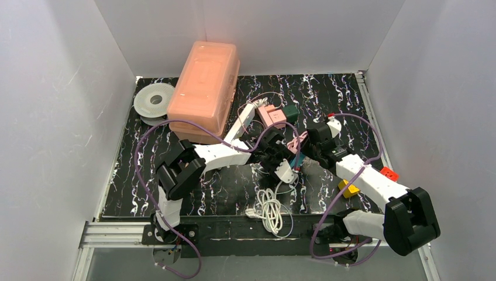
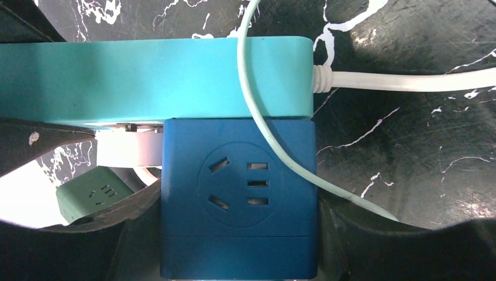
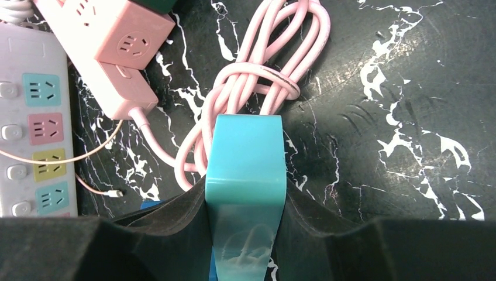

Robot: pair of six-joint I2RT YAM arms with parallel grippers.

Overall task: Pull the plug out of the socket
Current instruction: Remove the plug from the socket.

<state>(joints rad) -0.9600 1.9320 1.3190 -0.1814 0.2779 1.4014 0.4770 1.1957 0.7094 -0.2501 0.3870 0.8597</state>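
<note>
A blue cube plug (image 2: 240, 193) sits plugged into the side of a teal socket strip (image 2: 152, 79). My left gripper (image 2: 240, 234) is shut on the blue plug, with one finger (image 2: 105, 222) on each side of it. A pale green cable (image 2: 263, 129) drapes over both. My right gripper (image 3: 247, 211) is shut on the end of the teal strip (image 3: 247, 152). In the top view the left gripper (image 1: 279, 153) and the right gripper (image 1: 305, 149) meet at the table's middle and hide most of the plug and strip.
A salmon box (image 1: 205, 88) and a spool (image 1: 154, 100) stand at the back left. A white power strip (image 3: 32, 123), pink cube sockets (image 3: 120, 52) and a pink cord coil (image 3: 263, 76) lie behind the grippers. A white cable bundle (image 1: 270, 208) lies near the front.
</note>
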